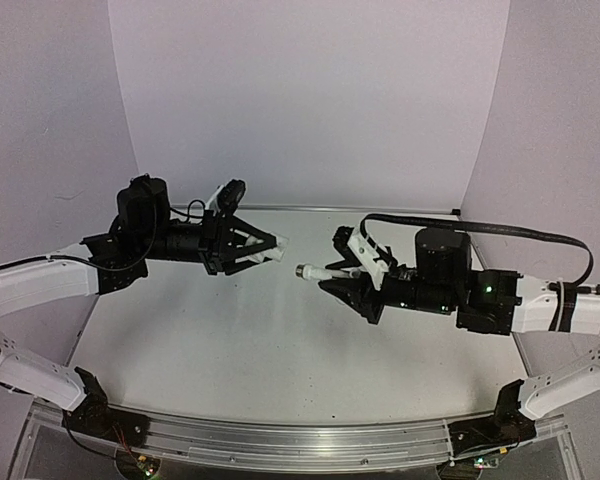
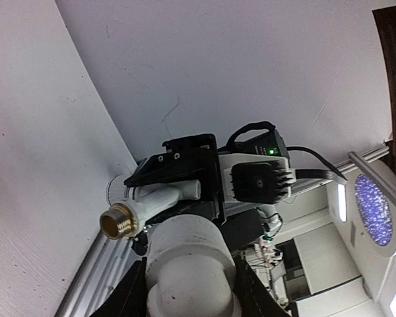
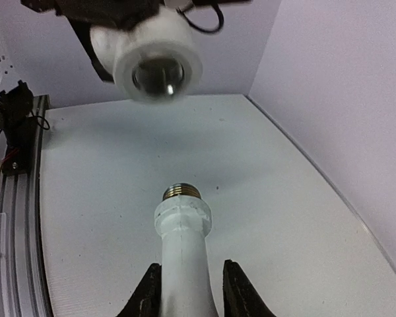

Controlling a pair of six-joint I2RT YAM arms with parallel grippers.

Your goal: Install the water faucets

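Right gripper [image 1: 332,278] clamps the tap [image 1: 315,271], left gripper [image 1: 270,247] clamps the elbow fitting [image 1: 279,244]; both midair, ends apart, roughly facing. Light, stiff, probably slick plastic: grip bodies, keep threads free

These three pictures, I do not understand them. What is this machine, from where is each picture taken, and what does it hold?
It is a robot with two arms fixed at the near edge of a white table. The wide picture looks down from above and behind the arms. The other two come from small cameras on the wrists, so each shows its own fingers at the bottom.

The left gripper holds a white elbow fitting in its fingers. The right gripper holds a white tap by its body, with the metal threaded end pointing at the fitting. The two parts face each other in the air, with a gap between them. Nothing seems to lie on the table.
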